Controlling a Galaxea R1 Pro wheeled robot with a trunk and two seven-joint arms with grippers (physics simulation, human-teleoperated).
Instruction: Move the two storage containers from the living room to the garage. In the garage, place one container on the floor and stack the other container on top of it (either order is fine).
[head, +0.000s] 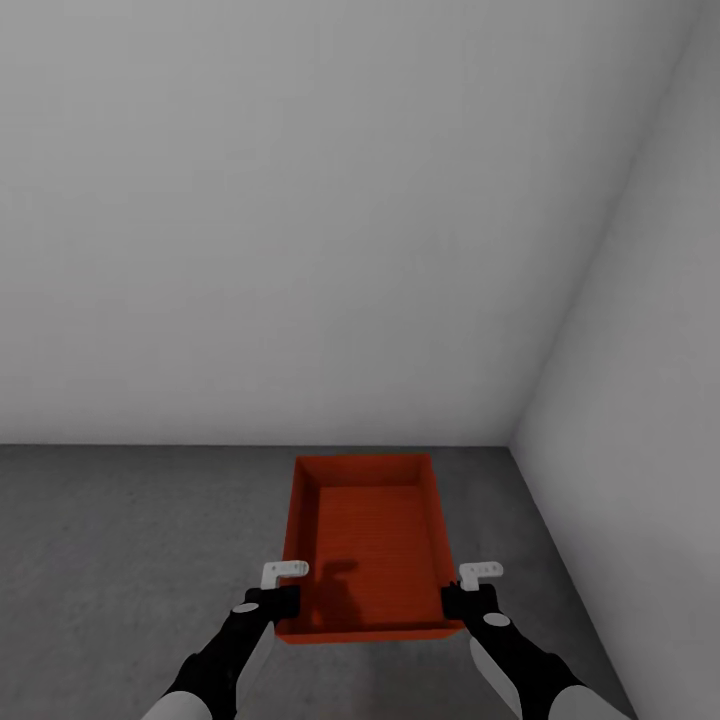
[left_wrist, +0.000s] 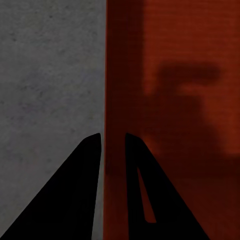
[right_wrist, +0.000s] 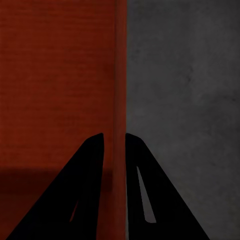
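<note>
One orange-red storage container (head: 365, 530), an open shallow bin with a ribbed bottom, sits lengthwise in front of me over the dark grey garage floor (head: 120, 540). My left gripper (head: 283, 600) is shut on its left side wall near the close end, one finger inside and one outside. In the left wrist view the gripper (left_wrist: 111, 136) straddles the thin wall of the container (left_wrist: 175, 75). My right gripper (head: 458, 600) pinches the right wall the same way, as the right wrist view shows (right_wrist: 114, 135). I cannot tell whether the bin rests on the floor or hangs just above it.
A plain white wall (head: 300, 200) rises just beyond the bin's far end. A second white wall (head: 650, 400) meets it in a corner at the right. The mottled concrete floor (right_wrist: 185, 75) stretches away to the left.
</note>
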